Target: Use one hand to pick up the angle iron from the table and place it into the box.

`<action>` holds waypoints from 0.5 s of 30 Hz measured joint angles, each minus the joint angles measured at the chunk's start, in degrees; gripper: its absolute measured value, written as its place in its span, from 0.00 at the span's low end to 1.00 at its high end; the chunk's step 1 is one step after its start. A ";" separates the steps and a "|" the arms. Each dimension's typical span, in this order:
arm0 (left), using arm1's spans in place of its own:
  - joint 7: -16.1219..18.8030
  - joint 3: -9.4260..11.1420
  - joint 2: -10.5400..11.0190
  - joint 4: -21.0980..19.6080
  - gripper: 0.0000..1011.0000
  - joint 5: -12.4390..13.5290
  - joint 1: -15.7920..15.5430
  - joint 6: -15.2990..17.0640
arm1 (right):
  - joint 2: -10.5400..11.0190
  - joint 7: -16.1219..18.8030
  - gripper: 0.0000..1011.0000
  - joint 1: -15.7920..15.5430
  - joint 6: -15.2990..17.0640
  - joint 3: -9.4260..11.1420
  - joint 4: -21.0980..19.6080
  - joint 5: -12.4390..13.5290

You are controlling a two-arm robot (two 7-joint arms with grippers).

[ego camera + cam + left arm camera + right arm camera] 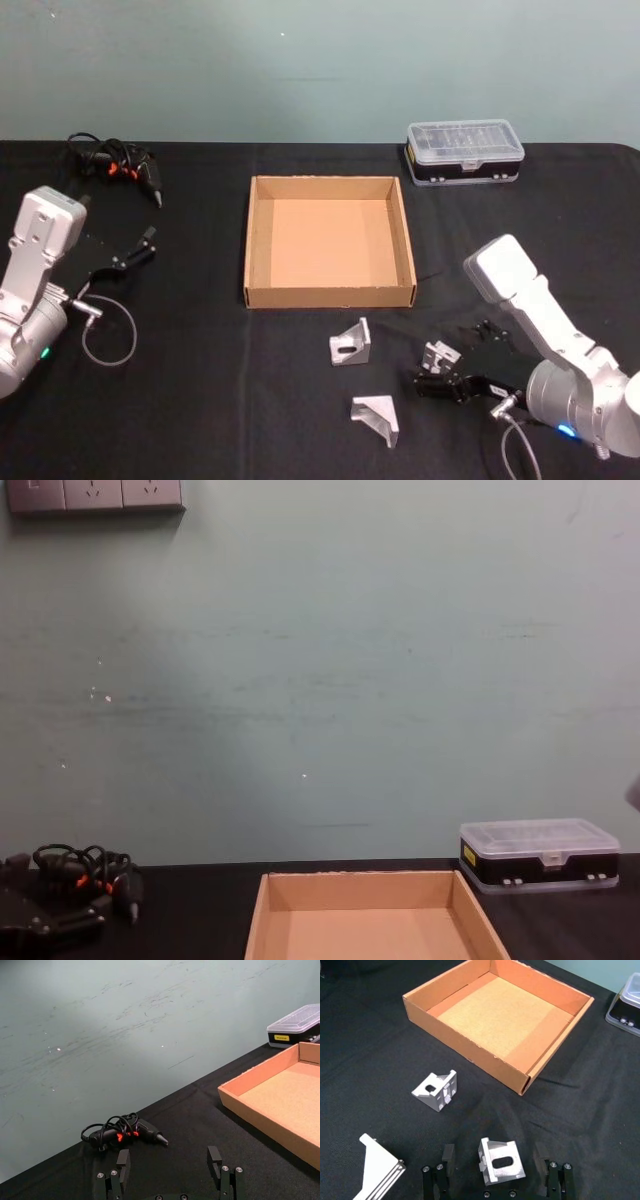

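- Head view: the box [330, 296], an open cardboard tray, sits mid-table [200, 400] with nothing in it.
- Three angle irons lie on the table near of the box. The angle iron [438, 356] is on the right, the second angle iron [350, 343] is just near of the box's front wall, and the third angle iron [377, 418] is nearest.
- The right gripper [452, 362] is low at the near right, with the angle iron between its fingers.
- The left gripper [133, 249] is at the left, well apart from the box, with its jaws spread and empty.
- A clear-lidded plastic case [465, 152] is far right, and a black corded tool [120, 165] with orange marks is far left.
- Left wrist view: the left gripper [169, 1160] has its fingers spread with nothing between them, above bare table [190, 1120].
- The corded tool [125, 1132] lies beyond it. A box wall [265, 1122] and the case [296, 1025] are off to the side.
- Right wrist view: the right gripper [495, 1154] has its jaws spread wide, one finger on either side of the angle iron [501, 1161].
- The angle iron rests on the table [370, 1050], and neither finger touches it.
- The second angle iron [436, 1091] lies between the gripper and the box [465, 1042]. The third angle iron [380, 1172] is at the edge, and the case [625, 1002] is far off.
- Chest view: the box [360, 877] is in the centre, the case [540, 855] is right of it and the corded tool [85, 875] is on the left.
- Wall sockets [95, 495] are high on the green wall.
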 joint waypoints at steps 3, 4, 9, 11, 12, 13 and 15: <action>0.00 0.00 0.00 0.00 1.00 0.00 0.00 0.00 | -0.22 -0.17 0.99 -0.58 0.13 0.56 -0.29 -0.21; 0.00 0.00 0.00 0.00 1.00 0.00 0.00 0.00 | -0.29 -0.22 0.99 -0.78 0.06 0.71 -0.36 -0.29; 0.00 0.00 0.00 0.00 1.00 0.00 0.00 0.00 | -0.44 -0.35 0.99 -1.16 -0.24 1.02 -0.51 -0.40; 0.00 0.00 0.00 0.00 1.00 0.00 0.00 0.00 | -0.40 -0.36 0.99 -1.12 -0.24 0.99 -0.51 -0.38; 0.00 0.00 0.00 0.00 1.00 0.00 0.00 0.00 | -0.40 -0.36 0.99 -1.12 -0.24 0.99 -0.51 -0.38; 0.00 0.00 0.00 0.00 1.00 0.00 0.00 0.00 | -0.39 -0.36 0.99 -1.09 -0.24 0.96 -0.51 -0.37; 0.00 0.00 0.00 0.00 1.00 0.00 0.00 0.00 | -0.36 -0.36 0.99 -1.04 -0.24 0.93 -0.51 -0.35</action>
